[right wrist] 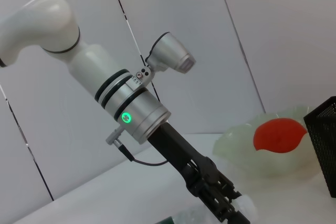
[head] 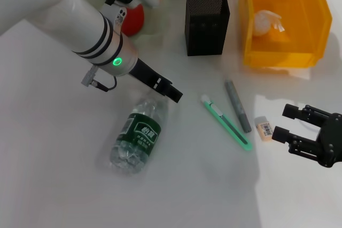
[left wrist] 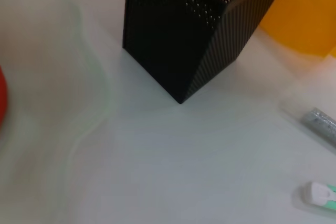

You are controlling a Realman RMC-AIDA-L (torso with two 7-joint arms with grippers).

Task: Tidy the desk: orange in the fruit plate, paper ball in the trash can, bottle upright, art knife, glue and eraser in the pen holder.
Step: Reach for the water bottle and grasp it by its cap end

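The clear bottle (head: 138,134) with a green label lies on its side mid-table. My left gripper (head: 170,91) hovers at its cap end, also seen in the right wrist view (right wrist: 223,208). The orange (head: 132,20) rests in the pale fruit plate (right wrist: 241,148). A green art knife (head: 227,123), a grey glue stick (head: 237,105) and the eraser (head: 264,128) lie on the table right of the bottle. My right gripper (head: 286,124) stands open just right of the eraser, holding nothing. The black mesh pen holder (head: 207,21) stands behind them. A paper ball (head: 267,22) sits in the yellow trash can (head: 310,36).
The left arm's white forearm (head: 80,20) crosses the back left and hides part of the fruit plate. In the left wrist view the pen holder (left wrist: 189,30) is close, with the glue stick (left wrist: 323,124) and knife tip (left wrist: 320,195) at the lower right.
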